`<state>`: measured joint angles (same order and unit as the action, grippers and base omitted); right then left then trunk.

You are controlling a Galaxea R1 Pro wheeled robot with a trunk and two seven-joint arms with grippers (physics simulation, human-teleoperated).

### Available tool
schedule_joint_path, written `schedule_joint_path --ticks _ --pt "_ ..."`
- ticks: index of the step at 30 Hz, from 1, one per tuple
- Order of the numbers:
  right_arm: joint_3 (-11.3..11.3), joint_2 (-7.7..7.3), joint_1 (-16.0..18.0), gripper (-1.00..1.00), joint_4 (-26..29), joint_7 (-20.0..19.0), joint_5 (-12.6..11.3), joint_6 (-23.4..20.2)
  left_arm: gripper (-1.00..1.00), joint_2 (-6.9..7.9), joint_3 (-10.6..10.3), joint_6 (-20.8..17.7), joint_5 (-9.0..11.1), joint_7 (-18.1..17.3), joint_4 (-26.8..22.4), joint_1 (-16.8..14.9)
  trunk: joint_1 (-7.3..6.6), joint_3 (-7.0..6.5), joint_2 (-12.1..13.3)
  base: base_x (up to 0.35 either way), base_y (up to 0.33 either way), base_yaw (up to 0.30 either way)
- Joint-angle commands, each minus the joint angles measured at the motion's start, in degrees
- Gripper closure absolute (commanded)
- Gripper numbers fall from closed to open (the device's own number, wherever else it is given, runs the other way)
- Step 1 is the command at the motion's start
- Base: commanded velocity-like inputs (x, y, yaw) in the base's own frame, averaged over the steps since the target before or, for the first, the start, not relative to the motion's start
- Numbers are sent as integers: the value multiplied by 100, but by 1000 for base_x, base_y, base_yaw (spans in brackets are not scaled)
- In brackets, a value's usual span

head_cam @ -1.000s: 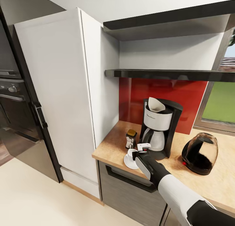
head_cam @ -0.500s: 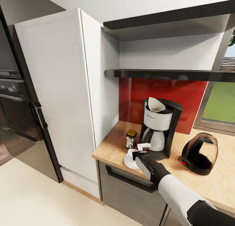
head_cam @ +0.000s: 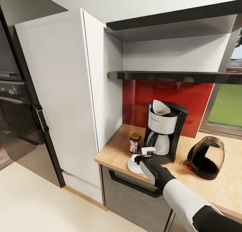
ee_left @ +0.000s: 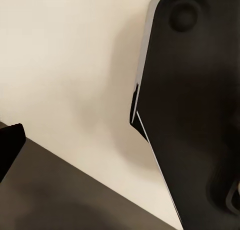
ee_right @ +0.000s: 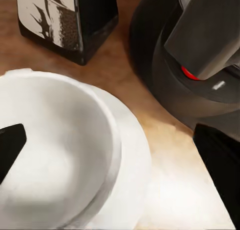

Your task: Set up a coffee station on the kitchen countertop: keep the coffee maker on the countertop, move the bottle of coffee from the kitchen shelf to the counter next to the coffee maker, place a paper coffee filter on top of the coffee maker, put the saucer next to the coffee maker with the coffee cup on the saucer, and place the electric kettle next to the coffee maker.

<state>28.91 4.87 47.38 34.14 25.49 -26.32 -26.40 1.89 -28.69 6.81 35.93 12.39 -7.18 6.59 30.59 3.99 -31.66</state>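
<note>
right gripper (head_cam: pixel 143 155) — set directly over the cup (ee_right: pixel 50 155), fingers spread wide, only one past the rim, nothing clamped | cup seated on the saucer (ee_right: pixel 131 170), just beside the coffee maker (head_cam: pixel 164 131) | jar (head_cam: pixel 135 142) close behind | left gripper state cannot be told

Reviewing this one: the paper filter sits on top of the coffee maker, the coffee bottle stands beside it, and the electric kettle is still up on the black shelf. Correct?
Not quite. The electric kettle is not on the kitchen shelf; the head view shows it standing on the kitchen countertop, to the side of the coffee maker. The rest holds: the paper coffee filter sits on top and the bottle of coffee stands beside it.
</note>
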Motion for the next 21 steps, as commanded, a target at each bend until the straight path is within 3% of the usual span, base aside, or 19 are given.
schedule_joint_path --ticks 1,21 --pt "36 -4 8 -100 9 52 -57 -14 -100 4 -49 4 45 35 -20 4 3 10 -10 0 0 0" --pt "27 -6 8 -100 14 52 -66 -14 -100 4 -49 0 49 35 -18 4 3 10 -10 0 0 0"
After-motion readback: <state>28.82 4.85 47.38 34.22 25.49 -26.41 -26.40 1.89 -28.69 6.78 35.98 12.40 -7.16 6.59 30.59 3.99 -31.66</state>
